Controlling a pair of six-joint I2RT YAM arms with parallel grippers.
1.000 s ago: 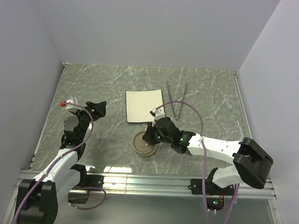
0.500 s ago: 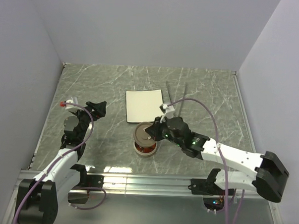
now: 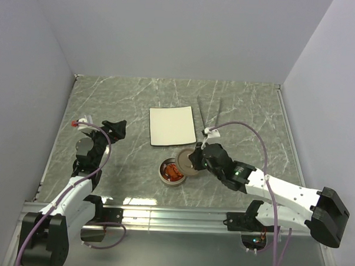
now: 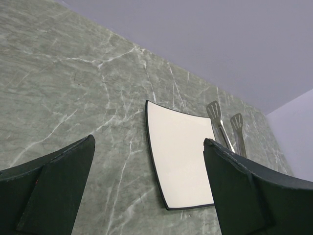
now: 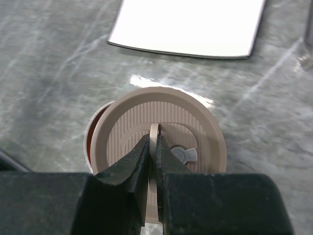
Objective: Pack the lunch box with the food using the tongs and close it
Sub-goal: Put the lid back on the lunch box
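No text, label, brand or number is legible anywhere.

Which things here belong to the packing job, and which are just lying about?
In the job: lunch box, food inside it, its lid pinched in the right jaws, tongs.
Lying about: white plate, nothing on it.

High rear overview, two close wrist views; white plate [image 3: 172, 126] in all.

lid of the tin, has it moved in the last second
Yes. In the top view the lid has shifted right, off the tin, which sits unmoved near the white plate; the right claw grips it.
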